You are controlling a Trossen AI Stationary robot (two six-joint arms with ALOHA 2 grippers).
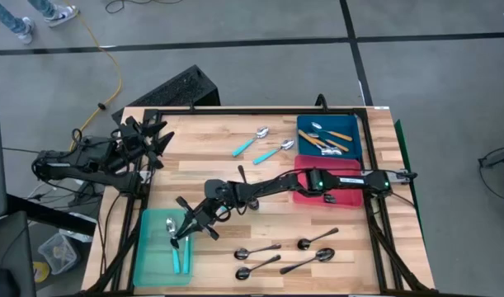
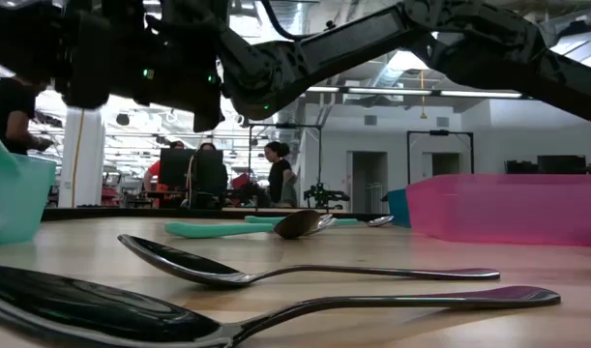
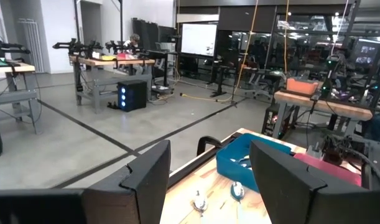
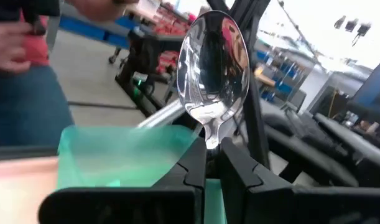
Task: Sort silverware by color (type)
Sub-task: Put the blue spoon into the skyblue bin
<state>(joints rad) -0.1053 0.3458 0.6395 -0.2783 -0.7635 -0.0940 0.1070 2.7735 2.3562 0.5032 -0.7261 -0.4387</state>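
The right tool (image 1: pixel 188 224), clamped on a teal-handled spoon (image 4: pixel 213 68), hangs over the teal bin (image 1: pixel 146 266), handle toward it, while the left tool (image 1: pixel 157 140), fingers apart, waits at the bench's far-left corner.

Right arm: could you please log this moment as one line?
right end effector: shut on spoon, over teal bin | left end effector: open, idle at table edge | dark spoons: unsorted
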